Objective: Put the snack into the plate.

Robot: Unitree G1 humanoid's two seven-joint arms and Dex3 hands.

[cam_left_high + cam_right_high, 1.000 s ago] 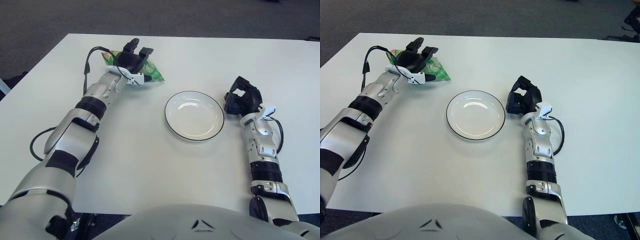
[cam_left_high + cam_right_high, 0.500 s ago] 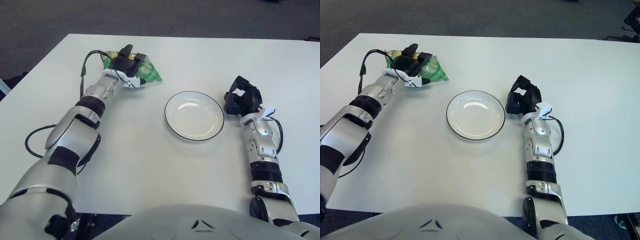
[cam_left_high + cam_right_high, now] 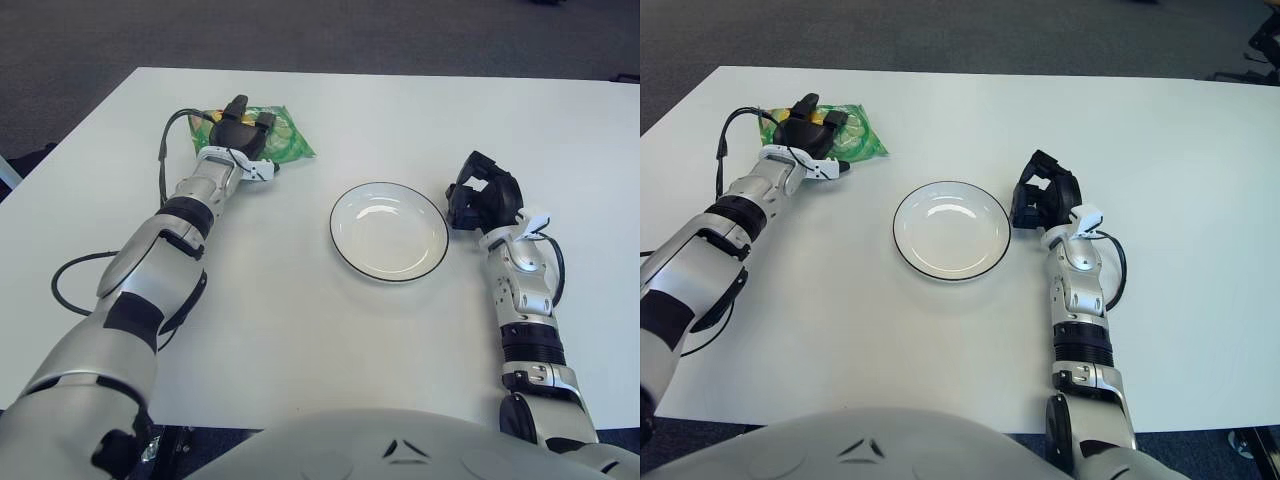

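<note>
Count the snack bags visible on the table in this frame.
1. A green snack bag lies at the table's far left, under the left hand, left of the empty plate. None shows elsewhere.

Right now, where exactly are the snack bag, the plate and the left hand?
snack bag [image 3: 288, 143]: left eye view, green right end beyond the hand.
plate [image 3: 389, 230]: left eye view, bare white centre.
left hand [image 3: 238, 133]: left eye view, black palm resting on the bag.

No legible text (snack bag [image 3: 268, 137] print unreadable).
</note>
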